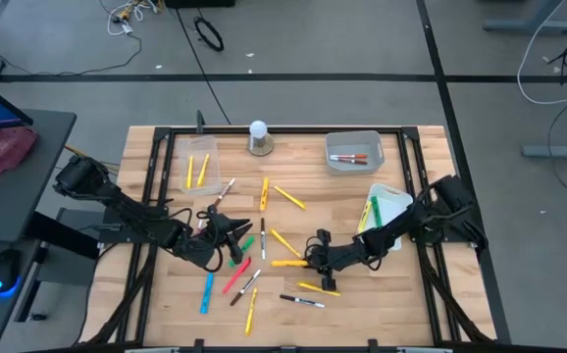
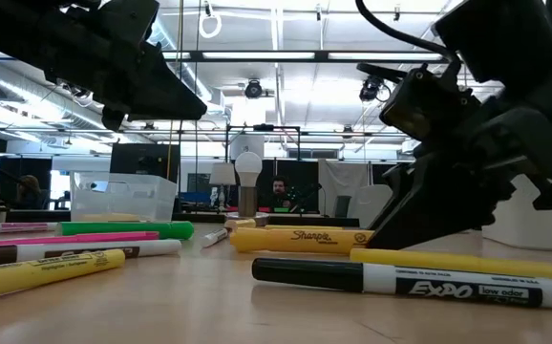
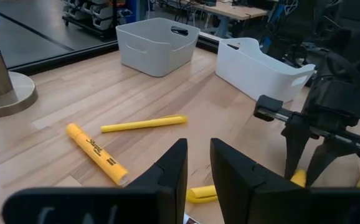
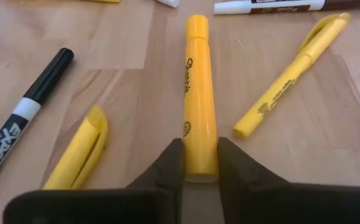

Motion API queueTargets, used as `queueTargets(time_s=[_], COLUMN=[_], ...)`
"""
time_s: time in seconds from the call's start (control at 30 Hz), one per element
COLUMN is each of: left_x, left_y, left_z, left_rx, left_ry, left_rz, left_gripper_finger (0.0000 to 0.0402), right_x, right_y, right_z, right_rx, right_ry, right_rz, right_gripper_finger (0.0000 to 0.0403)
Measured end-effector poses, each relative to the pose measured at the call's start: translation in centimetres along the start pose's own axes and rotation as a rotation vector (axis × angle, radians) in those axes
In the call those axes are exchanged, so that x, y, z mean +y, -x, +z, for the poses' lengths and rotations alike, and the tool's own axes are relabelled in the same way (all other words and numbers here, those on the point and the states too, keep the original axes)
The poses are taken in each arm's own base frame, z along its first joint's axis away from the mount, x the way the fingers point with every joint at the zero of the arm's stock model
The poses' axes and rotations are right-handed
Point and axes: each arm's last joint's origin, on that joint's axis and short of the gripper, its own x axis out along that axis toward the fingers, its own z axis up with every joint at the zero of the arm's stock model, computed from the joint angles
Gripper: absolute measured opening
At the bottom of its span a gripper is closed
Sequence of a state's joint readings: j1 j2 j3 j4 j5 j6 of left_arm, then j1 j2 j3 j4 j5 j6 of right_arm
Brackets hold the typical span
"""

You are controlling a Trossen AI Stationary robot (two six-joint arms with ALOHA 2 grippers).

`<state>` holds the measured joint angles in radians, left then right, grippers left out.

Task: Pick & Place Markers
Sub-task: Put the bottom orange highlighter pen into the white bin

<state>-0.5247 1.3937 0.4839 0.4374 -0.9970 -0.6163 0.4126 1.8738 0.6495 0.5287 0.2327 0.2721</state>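
Note:
Several markers lie scattered over the middle of the wooden table [image 1: 166, 294]: yellow, green, pink, blue and dark ones. My right gripper [image 1: 312, 258] is down at the table, shut on a yellow Sharpie marker [image 4: 200, 93], which also shows in the low view as the yellow Sharpie marker [image 2: 300, 239]. A black Expo marker [image 4: 24, 118] and two other yellow markers [image 4: 289, 78] lie beside it. My left gripper [image 1: 227, 229] hovers above the markers left of centre. Its fingers [image 3: 170, 168] stand a narrow gap apart with nothing between them. My right gripper pinches the yellow Sharpie marker between its two fingers at the marker's end nearest the gripper [image 4: 200, 163], one finger on each long side. The fingers slant down from the table's right and point along the marker. The marker lies flat on the table.
At the back stand a clear bin [image 1: 195, 162] with yellow markers, a white knob on a grey base [image 1: 259, 137] and a grey bin [image 1: 354, 152] holding markers. A white tray [image 1: 384, 206] sits at the right. Black frame rails [image 1: 150, 176] run along both sides.

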Motion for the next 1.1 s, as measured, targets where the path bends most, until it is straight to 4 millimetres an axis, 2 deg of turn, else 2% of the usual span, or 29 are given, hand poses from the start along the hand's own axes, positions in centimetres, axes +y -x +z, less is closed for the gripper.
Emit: queueTargets(time_s=[0.1,0.2,0.33,0.47,0.67,0.87,0.9,0.97,1.03,1.1], left_x=[0.0,0.0,0.0,0.0,0.0,0.0,0.0,0.0,0.0,0.0], left_y=[0.0,0.0,0.0,0.0,0.0,0.0,0.0,0.0,0.0,0.0], left_z=[0.0,0.0,0.0,0.0,0.0,0.0,0.0,0.0,0.0,0.0], left_rx=[0.000,0.000,-0.002,-0.003,-0.003,-0.003,-0.003,-0.003,-0.003,-0.003], left_ry=[0.000,0.001,0.004,0.005,0.005,0.004,0.004,0.001,-0.005,-0.007], left_rz=[0.000,0.000,-0.002,-0.002,-0.001,-0.001,-0.001,-0.001,-0.001,0.000], left_gripper_finger=[0.0073,0.0074,0.0074,0.0073,0.0073,0.0073,0.0074,0.0073,0.0073,0.0073], right_x=[0.2,0.6,1.1,2.1,3.0,1.8,1.6,1.5,1.2,0.5], right_y=[0.7,2.4,5.9,10.5,18.1,24.1,24.6,24.8,24.3,23.6], right_z=[0.4,1.6,3.5,5.9,8.5,8.1,7.8,7.2,6.5,5.4], right_rx=[0.016,-0.002,-0.017,0.060,0.335,0.652,0.690,0.703,0.673,0.699], right_ry=[0.003,-0.016,-0.086,-0.135,-0.241,-0.525,-0.592,-0.682,-0.737,-0.775], right_rz=[0.018,0.038,0.062,0.053,-0.126,-0.499,-0.559,-0.566,-0.541,-0.612], right_gripper_finger=[0.0056,0.0056,0.0058,0.0057,0.0057,0.0059,0.0062,0.0066,0.0067,0.0066])
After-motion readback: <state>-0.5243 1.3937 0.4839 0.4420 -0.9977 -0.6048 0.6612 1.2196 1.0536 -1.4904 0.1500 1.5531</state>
